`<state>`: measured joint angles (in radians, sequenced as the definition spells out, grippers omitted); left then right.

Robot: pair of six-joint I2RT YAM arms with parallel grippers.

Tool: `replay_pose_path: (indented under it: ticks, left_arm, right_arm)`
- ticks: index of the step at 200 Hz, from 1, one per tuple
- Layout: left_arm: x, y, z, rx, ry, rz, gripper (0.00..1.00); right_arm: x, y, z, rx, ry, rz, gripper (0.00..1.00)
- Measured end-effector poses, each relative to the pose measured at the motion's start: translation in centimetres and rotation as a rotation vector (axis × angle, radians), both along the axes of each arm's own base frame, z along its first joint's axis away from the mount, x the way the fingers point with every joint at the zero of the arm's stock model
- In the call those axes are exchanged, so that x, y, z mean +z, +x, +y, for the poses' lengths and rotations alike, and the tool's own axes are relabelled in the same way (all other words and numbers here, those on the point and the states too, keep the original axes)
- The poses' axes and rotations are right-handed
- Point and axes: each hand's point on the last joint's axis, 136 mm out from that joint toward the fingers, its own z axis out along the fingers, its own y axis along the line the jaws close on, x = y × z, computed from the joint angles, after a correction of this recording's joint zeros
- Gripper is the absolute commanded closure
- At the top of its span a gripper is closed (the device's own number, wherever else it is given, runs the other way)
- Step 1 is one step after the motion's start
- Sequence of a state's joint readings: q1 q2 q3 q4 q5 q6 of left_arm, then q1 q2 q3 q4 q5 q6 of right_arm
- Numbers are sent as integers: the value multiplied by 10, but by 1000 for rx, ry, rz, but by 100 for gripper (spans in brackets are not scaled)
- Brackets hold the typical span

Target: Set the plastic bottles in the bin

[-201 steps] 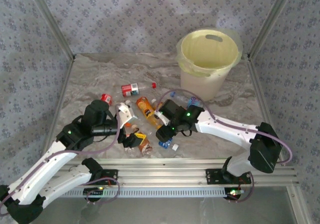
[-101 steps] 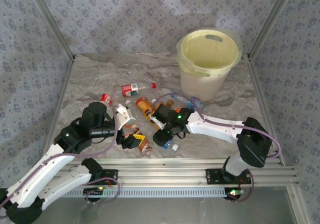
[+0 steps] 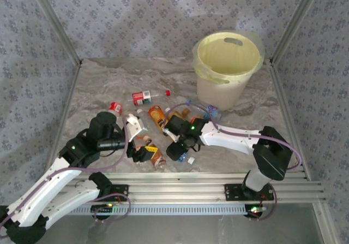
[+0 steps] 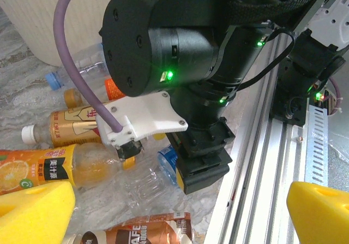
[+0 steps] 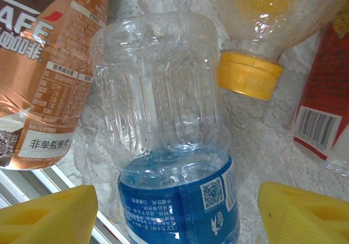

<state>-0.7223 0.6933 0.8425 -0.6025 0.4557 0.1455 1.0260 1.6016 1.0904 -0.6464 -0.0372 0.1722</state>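
Now, the bin (image 3: 226, 69) stands upright at the far right of the worktop (image 3: 109, 83), its mouth wide open. The plastic bottles (image 3: 158, 117) lie loose on their sides in a cluster near the middle and the near edge. Most are well apart from the bin; one blue-capped bottle (image 3: 210, 112) lies near its foot.

Right tool (image 5: 174, 216): points down over a clear blue-label bottle (image 5: 174, 146) lying flat on the worktop. The yellow pads (image 5: 49, 216) are apart, one on either side of the label end. Worktop shows between the right-hand pad and the bottle, so it is straddled and not clamped. A brown-label bottle (image 5: 43, 64) lies just beside it on one flank. The cap of a yellow-capped bottle (image 5: 251, 75) sits close to its clear end. A red label (image 5: 322, 107) shows at the frame edge.

Left tool (image 4: 174, 216): pads spread wide with nothing between them in a grip. It sits high near the front rail (image 4: 262, 162), facing the right arm's wrist. An orange-label bottle (image 4: 54, 167) lies just past one pad.
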Motion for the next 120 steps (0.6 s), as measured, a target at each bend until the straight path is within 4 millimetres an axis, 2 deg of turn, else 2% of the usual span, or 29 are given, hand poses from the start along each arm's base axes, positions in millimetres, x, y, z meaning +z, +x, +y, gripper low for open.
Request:
replay_pose_path:
  ticks: [120]
  left_arm:
    - [-1, 0, 0, 0, 1, 1, 0]
  right_arm:
    - [-28, -6, -1, 17, -70, 44, 19]
